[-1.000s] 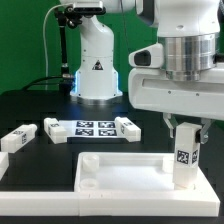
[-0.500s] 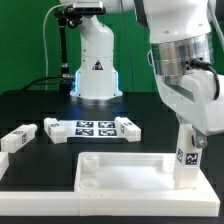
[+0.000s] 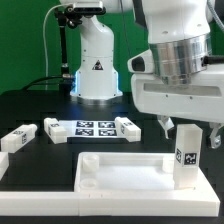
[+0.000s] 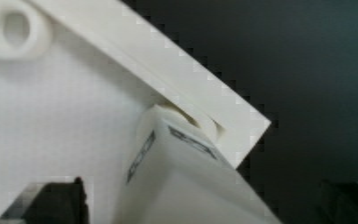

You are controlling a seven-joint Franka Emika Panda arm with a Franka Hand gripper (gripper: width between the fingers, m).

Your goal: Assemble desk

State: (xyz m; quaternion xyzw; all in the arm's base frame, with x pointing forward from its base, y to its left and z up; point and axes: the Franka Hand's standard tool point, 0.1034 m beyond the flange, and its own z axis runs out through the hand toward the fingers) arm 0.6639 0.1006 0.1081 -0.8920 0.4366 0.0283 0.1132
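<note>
The white desk top (image 3: 115, 172), a tray with a raised rim, lies at the front of the black table. One white leg (image 3: 186, 158) with a black-and-white tag stands upright at its corner on the exterior view's right. My gripper (image 3: 189, 131) hangs over that leg, open, with a finger on each side and a gap to the leg. In the wrist view the leg (image 4: 185, 165) rises between the dark fingertips (image 4: 51, 202) from the desk top's corner (image 4: 87, 110); a round socket (image 4: 12, 30) shows in another corner.
The marker board (image 3: 92, 128) lies behind the desk top. A loose tagged leg (image 3: 18, 138) lies at the exterior view's left, another white block (image 3: 52, 125) beside the marker board. The arm's white base (image 3: 97, 65) stands at the back.
The jaws have opened and let go of the upright leg, which stays standing at the desk top's corner. The wrist has turned back but is still at an angle to the desk top.
</note>
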